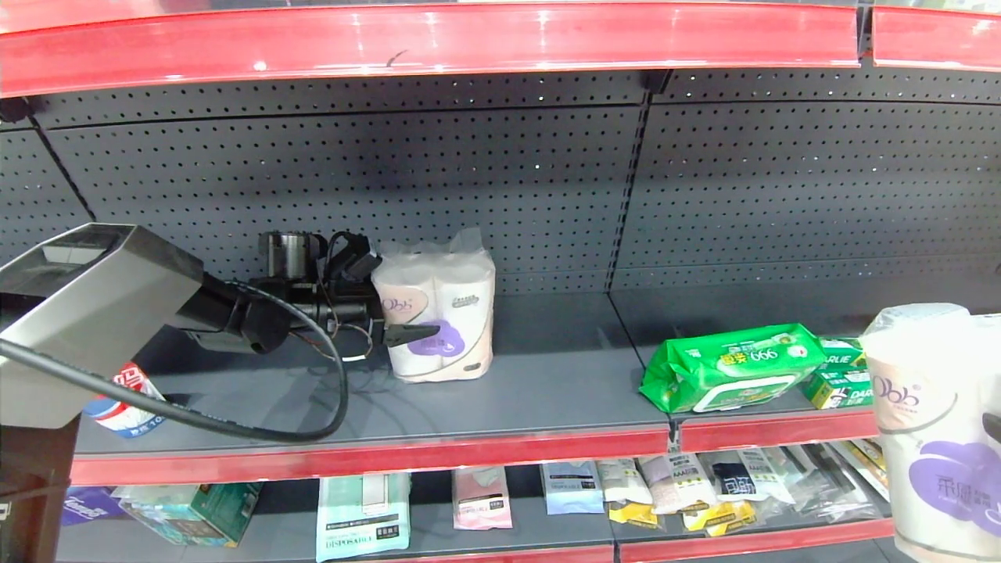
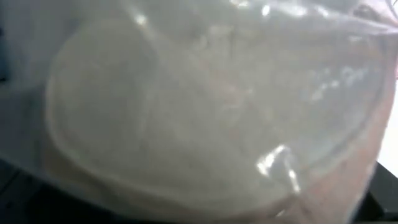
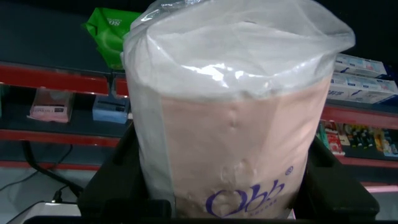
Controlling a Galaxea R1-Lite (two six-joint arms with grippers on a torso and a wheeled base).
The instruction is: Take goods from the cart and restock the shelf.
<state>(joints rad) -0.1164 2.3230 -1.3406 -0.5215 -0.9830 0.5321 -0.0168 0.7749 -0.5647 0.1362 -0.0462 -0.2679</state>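
Observation:
A plastic-wrapped toilet paper pack point(image 1: 438, 313) stands upright on the grey shelf point(image 1: 547, 383), near the pegboard back. My left gripper point(image 1: 387, 301) reaches in from the left and is open at it, one dark finger point(image 1: 410, 335) lying across the pack's front. The left wrist view has the pack's wrap point(image 2: 205, 106) pressed close to the lens. A second, identical toilet paper pack point(image 1: 938, 430) hangs in front of the shelf at the lower right. My right gripper point(image 3: 227, 186) is shut on that second pack point(image 3: 236, 112), with black fingers point(image 3: 118, 174) on both sides.
A green wipes pack point(image 1: 727, 366) and green boxes point(image 1: 841, 375) lie on the shelf's right section. A bottle point(image 1: 125, 403) lies at the far left under my left arm. The lower shelf point(image 1: 500, 500) holds several flat packets. A red-edged shelf point(image 1: 430, 39) runs overhead.

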